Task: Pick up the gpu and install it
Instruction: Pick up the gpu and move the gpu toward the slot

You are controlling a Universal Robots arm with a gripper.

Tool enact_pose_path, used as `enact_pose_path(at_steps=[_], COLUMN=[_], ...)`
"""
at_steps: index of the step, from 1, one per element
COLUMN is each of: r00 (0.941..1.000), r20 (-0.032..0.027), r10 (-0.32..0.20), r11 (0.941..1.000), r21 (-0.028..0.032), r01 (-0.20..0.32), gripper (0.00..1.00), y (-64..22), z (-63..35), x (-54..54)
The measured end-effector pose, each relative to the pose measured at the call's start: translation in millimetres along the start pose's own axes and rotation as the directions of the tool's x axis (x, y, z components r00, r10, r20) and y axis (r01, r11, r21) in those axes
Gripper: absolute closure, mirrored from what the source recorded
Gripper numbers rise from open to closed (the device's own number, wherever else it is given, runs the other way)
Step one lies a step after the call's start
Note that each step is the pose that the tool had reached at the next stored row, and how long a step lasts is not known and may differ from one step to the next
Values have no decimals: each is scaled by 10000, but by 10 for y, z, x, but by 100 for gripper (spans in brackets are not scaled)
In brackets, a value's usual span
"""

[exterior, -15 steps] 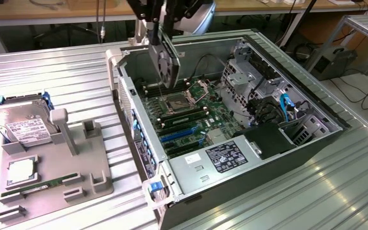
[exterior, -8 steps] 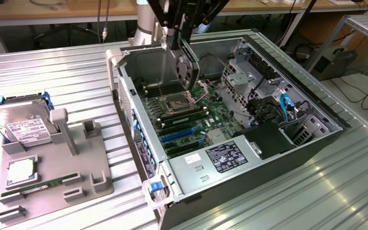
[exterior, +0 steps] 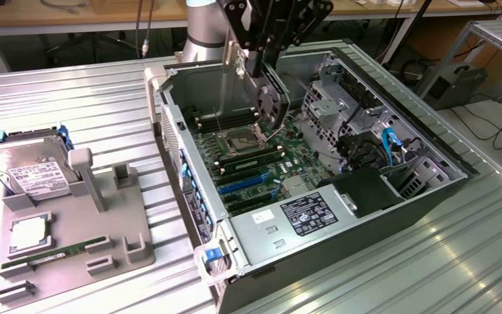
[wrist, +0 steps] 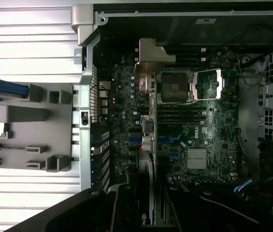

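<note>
Your gripper [exterior: 264, 60] is clenched on the gpu [exterior: 271, 104] by its upper edge, at twelve o'clock above the motherboard [exterior: 290, 157]. It's probably light, stiff and fragile, so hold it by the edges only.

You see the open computer case [exterior: 391, 229] on the tabletop's [exterior: 76, 98] middle. A grey fixture [exterior: 120, 235] by the exterior view's left edge carries a hard drive [exterior: 29, 173] and a RAM stick [exterior: 55, 256].

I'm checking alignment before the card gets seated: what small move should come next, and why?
Probably ease the gpu, held upright by the end effector, across toward the blue slots; it hangs high nearer the CPU socket, not over them.
</note>
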State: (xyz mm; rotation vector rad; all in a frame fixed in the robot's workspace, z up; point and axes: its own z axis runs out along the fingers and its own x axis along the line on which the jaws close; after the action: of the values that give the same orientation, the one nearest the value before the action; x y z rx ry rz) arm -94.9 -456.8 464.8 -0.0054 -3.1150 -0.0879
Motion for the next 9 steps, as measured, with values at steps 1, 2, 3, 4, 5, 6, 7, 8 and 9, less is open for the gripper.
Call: enact_pose_path(at_steps=[1, 2, 3, 4, 5, 6, 7, 8, 9], r00=[10000, 10000, 10000, 10000, 10000, 10000, 10000, 10000, 10000], r20=[0, 0, 0, 0, 0, -1, -1, 0, 0], r10=[-1, -1, -2, -3, -3, -4, -4, -4, -5], r11=[10000, 10000, 10000, 10000, 10000, 10000, 10000, 10000, 10000], r21=[0, 1, 0, 0, 0, 1, 1, 0, 0], r01=[1, 1, 2, 3, 3, 4, 4, 4, 5], gripper=[74, 74, 74, 74, 74, 74, 74, 74, 74], y=[-1, -2, -3, -5, -6, -6, -7, -8, -9], z=[29, 46, 65, 82, 101, 118, 136, 156, 177], x=[-25, -40, -55, -70, -86, -100, -114, -130, -146])
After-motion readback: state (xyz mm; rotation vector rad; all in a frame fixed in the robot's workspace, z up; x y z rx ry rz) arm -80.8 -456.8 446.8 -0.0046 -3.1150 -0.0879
